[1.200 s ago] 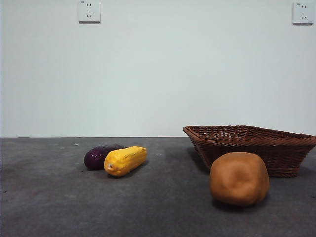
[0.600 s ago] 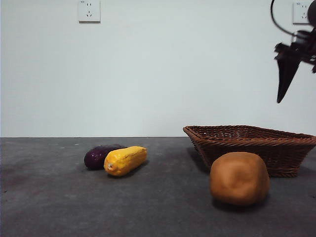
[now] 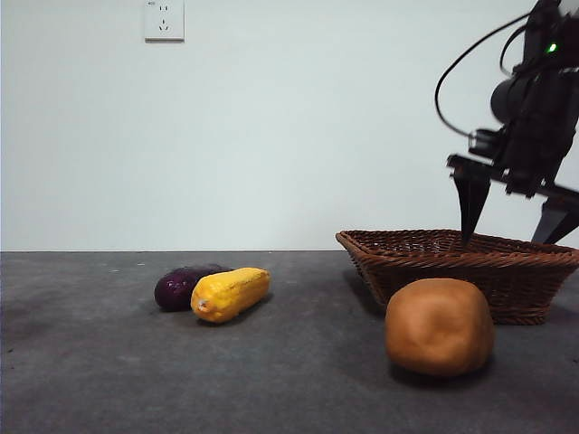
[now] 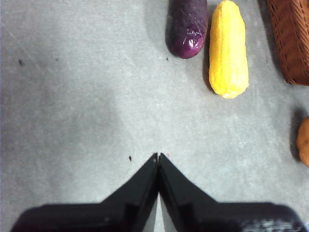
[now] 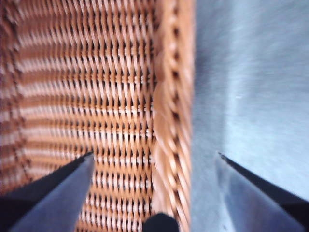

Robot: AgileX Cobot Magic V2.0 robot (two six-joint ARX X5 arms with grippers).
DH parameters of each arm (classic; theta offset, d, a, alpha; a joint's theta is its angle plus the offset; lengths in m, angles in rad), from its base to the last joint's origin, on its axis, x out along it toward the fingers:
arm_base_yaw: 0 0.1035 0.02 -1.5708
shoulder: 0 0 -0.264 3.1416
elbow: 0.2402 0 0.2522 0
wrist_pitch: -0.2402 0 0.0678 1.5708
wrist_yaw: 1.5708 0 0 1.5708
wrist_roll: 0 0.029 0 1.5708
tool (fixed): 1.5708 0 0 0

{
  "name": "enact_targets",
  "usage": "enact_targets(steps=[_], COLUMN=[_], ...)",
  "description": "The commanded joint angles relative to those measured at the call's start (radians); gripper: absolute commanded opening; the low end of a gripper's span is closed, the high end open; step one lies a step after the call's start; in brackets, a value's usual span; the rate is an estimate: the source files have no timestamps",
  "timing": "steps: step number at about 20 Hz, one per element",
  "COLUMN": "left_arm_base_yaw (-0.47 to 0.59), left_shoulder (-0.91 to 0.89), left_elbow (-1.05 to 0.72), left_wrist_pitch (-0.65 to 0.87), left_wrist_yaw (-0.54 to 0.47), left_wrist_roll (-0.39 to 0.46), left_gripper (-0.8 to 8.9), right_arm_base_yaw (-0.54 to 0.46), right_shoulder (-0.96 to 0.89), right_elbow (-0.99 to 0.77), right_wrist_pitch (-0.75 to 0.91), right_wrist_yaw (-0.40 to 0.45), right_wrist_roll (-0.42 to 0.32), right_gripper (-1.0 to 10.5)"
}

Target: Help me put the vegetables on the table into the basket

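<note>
All three vegetables are found on the table [image 3: 90,362], none yet in the basket [image 3: 507,271]. In the front view the corn cob [image 3: 230,294] lies at about 9 o'clock from the basket, well apart from it, with the eggplant [image 3: 178,287] touching it on the far side, at 10 o'clock from the cob. The potato-like lump [image 3: 440,326] sits just in front of the basket, at about 7 o'clock from its centre, close against the woven wall.

The right gripper [image 3: 511,221] is held above the basket's right half, jaws spread wide. In its wrist view the braided rim [image 5: 171,121] is seen running between the two jaws, weave under one and bare table under the other. The left gripper [image 4: 158,155] is held over bare table with its jaws pressed together, the eggplant and cob ahead of it.

A risk is judged here: with the rim straddled, a further descent could drive a jaw tip into the wicker and shove or tip the light basket, which in turn could nudge the lump beside it. The lump itself is rounded and wide, so a grasp placed off-centre could squeeze it out and set it rolling.

No brand or readable writing is made out; only a wall socket [image 3: 164,20] with tiny illegible marks is visible.
</note>
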Motion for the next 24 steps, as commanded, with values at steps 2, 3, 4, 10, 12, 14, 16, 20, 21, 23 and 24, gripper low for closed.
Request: enact_targets(steps=[2, 3, 4, 10, 12, 14, 16, 20, 21, 23, 24], left_arm_base_yaw=[0.000, 0.000, 0.000, -0.059, -0.109, -0.163, -0.219, -0.340, -0.375, -0.428, -0.453], left_shoulder=[0.002, 0.002, 0.002, 0.002, 0.025, 0.080, 0.164, 0.360, 0.417, 0.517, 0.571], left_elbow=[0.000, 0.000, 0.000, 0.023, 0.078, 0.164, 0.272, 0.471, 0.522, 0.615, 0.661], left_wrist_pitch=[0.002, 0.002, 0.003, -0.013, -0.053, -0.107, -0.161, -0.195, -0.209, -0.247, -0.269], left_wrist_yaw=[0.003, 0.003, 0.003, 0.004, 0.003, 0.002, -0.014, -0.068, -0.099, -0.184, -0.224], left_wrist_roll=[-0.005, -0.005, -0.006, -0.009, -0.008, -0.004, -0.001, 0.043, 0.056, 0.056, 0.056], left_gripper=[-0.03, -0.03, -0.03, -0.03, -0.03, -0.03, 0.05, 4.85, 5.41, 5.46, 6.01], right_arm_base_yaw=[0.013, 0.013, 0.013, 0.013, 0.012, 0.012, 0.012, 0.011, 0.011, 0.011, 0.011], right_shoulder=[0.054, 0.062, 0.069, 0.055, 0.028, -0.013, -0.059, -0.165, -0.196, -0.251, -0.281], right_elbow=[0.001, 0.001, 0.001, 0.025, 0.046, 0.052, 0.052, 0.052, 0.052, 0.052, 0.052], right_wrist_pitch=[-0.006, -0.013, -0.018, -0.042, -0.069, -0.098, -0.132, -0.194, -0.214, -0.237, -0.240], right_wrist_yaw=[0.005, 0.002, 0.005, 0.042, 0.042, 0.042, 0.042, 0.042, 0.042, 0.042, 0.044], right_wrist_roll=[-0.012, -0.012, -0.014, -0.053, -0.053, -0.053, -0.054, -0.056, -0.057, -0.056, -0.053], right_gripper=[3.4, 2.7, 1.4, -0.1, -0.1, -0.1, -0.1, -0.1, -0.1, -0.1, -0.1])
